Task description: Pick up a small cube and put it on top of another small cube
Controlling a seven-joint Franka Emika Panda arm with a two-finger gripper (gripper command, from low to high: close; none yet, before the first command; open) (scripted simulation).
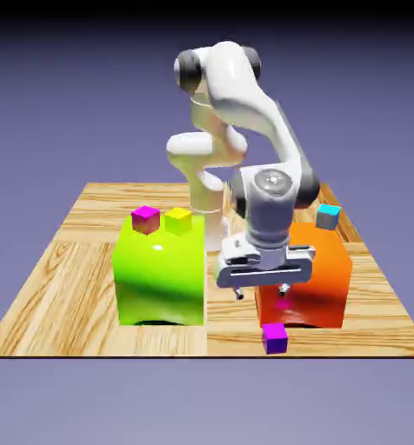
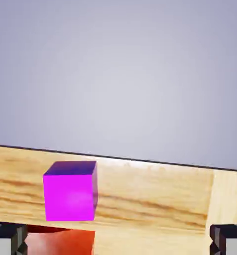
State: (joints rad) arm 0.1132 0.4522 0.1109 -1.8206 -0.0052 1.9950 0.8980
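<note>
The gripper's two fingers are standing wide apart, and nothing is resting between them. The gripper is pointing down, hovering above the table toward its near edge, with its fingertips showing against the green-and-orange blocks' side of the scene. In the hand view, the small violet-purple cube is showing its bright magenta top face beyond the fingertips, nearer the left one in that view, and is touching neither. It is sitting on the wooden table, close to the near edge and just in front of the glossy orange-red block. That block is standing at the exterior view's right, partly hidden behind the hand, and a small cyan cube is resting at its top. The glossy lime-green block is standing at the exterior view's left, carrying a small pink-magenta cube and a small yellow cube side by side. Behind them, the white Franka Panda arm is arching up from the table's far side and reaching forward.
</note>
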